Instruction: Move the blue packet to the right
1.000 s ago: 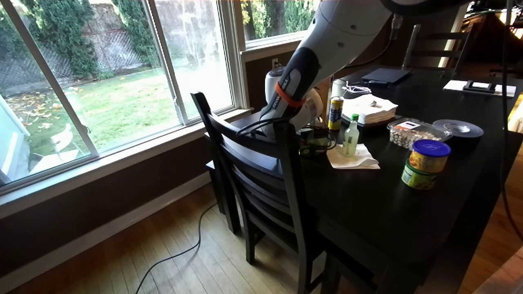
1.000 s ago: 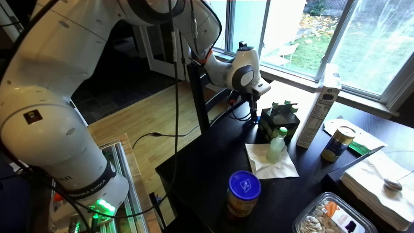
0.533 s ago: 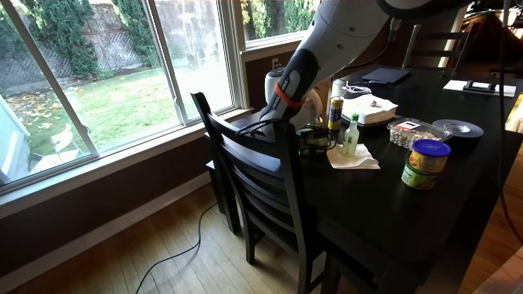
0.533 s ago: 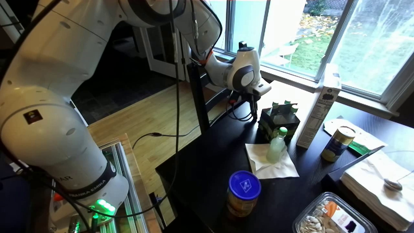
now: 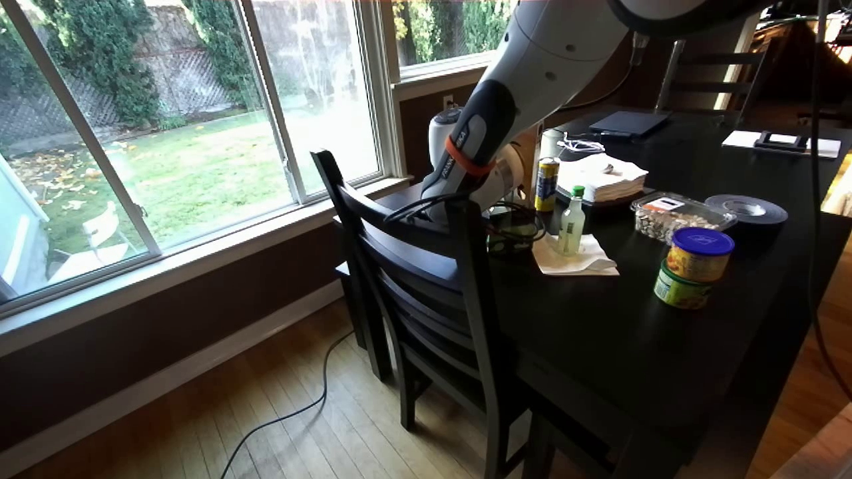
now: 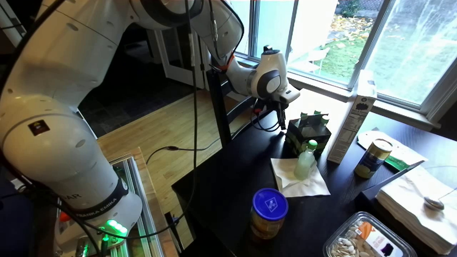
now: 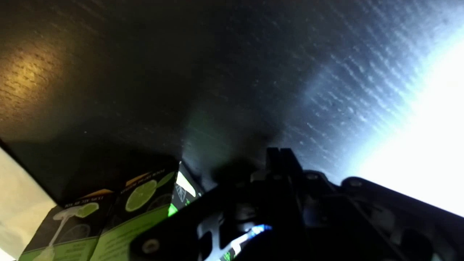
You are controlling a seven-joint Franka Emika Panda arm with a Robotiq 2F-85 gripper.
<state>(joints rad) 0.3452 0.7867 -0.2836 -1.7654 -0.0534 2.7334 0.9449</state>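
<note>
My gripper [image 6: 283, 126] points down over the black table [image 6: 228, 185], beside the dark green bottle carton [image 6: 307, 137]. In the wrist view its fingertips [image 7: 279, 151] stand together with only a thin slit between them, and nothing shows held there. A small bright blue patch [image 7: 260, 228] shows through the gripper's linkage in the wrist view. It may be part of the blue packet, but too little shows to tell. No whole blue packet is visible in either exterior view. In an exterior view the chair back [image 5: 413, 233] and the arm hide the gripper.
A green-capped bottle [image 6: 305, 165] stands on a napkin [image 6: 285, 185] near the carton. A tall box [image 6: 351, 125] and a can [image 6: 373, 159] stand beyond. Stacked tubs [image 6: 270, 204] with a blue lid and a clear nut container [image 6: 367, 237] are nearer. The chair stands at the table edge.
My gripper has closed just above the table beside the carton. A small blue spot at its fingertips one second ago no longer shows clearly there. The table objects have not moved.
</note>
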